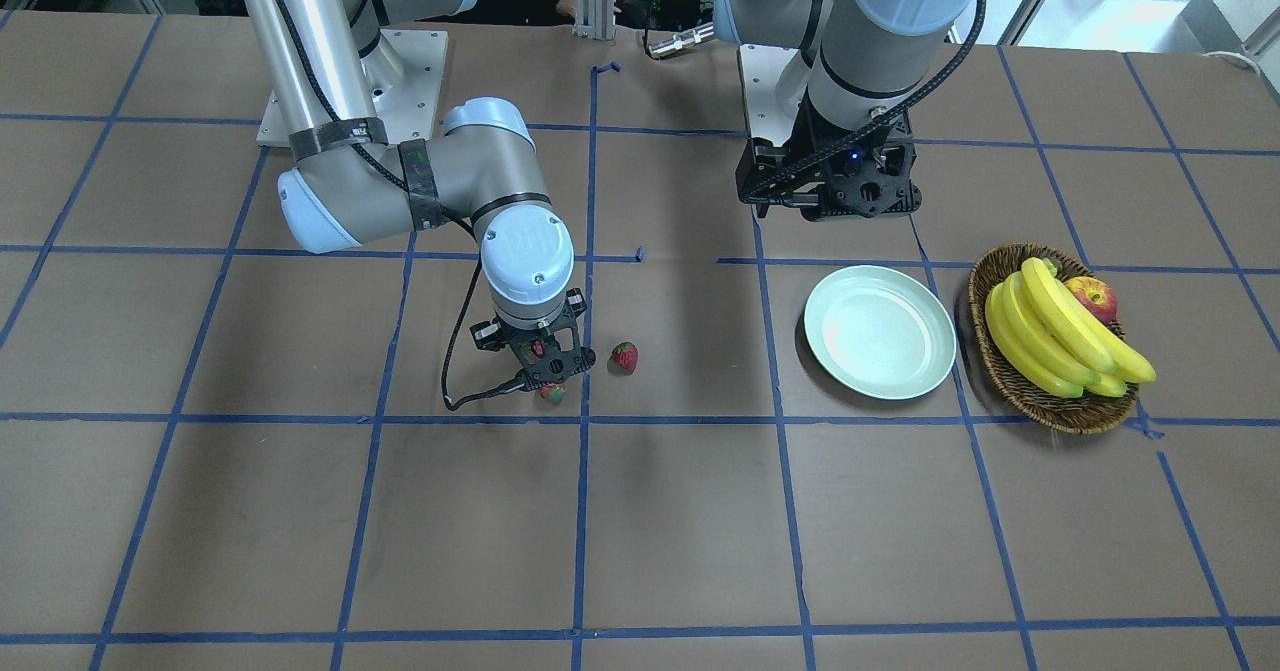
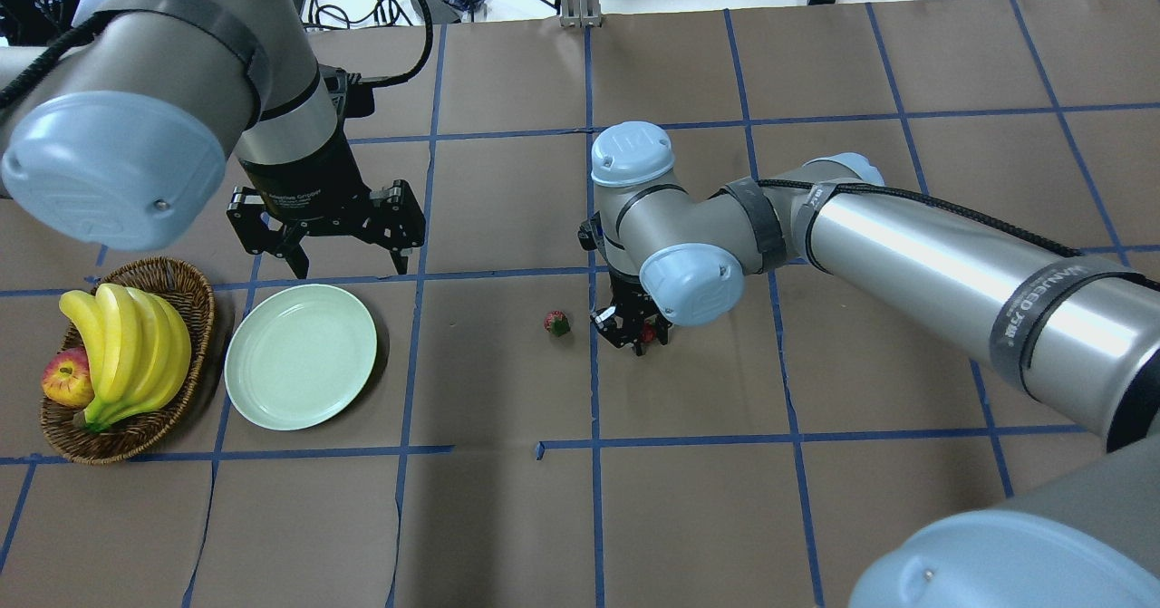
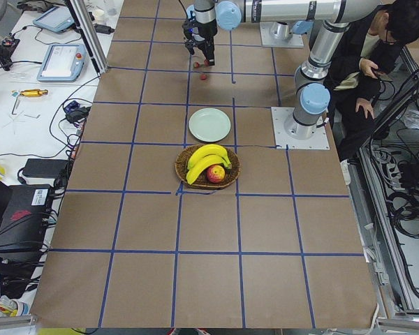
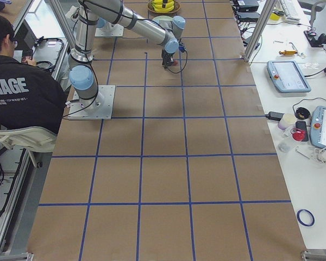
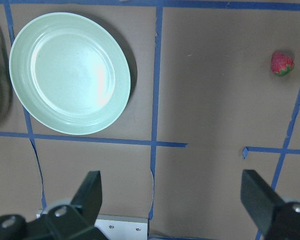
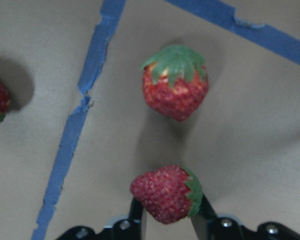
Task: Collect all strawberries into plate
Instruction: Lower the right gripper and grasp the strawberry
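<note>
Strawberries: you've got three, all clustered at the right hand (image 1: 545, 356) and well apart from the plate (image 2: 301, 356). The first strawberry (image 6: 166, 194) is between the right hand's two closing fingers, cap off to one side. It looks to be still resting on the bench (image 1: 700, 511), but I can't confirm that from these angles. The second strawberry (image 6: 175, 82) lies on the bench just ahead of those fingers, green cap facing the wrist camera. The third strawberry (image 1: 625, 357) lies loose just beside the hand, on the plate's side of it, and the right wrist view clips it at the frame edge. The left hand (image 2: 349, 259) has its fingers spread wide with nothing between them. It hangs above the bench near the plate, offset from it rather than over it. The plate sits flat on the bench, just beside a wicker basket (image 2: 195, 286) holding bananas (image 2: 136, 345) and an apple (image 2: 65, 380). You can see someone seated behind the robot bases in both side views.
</note>
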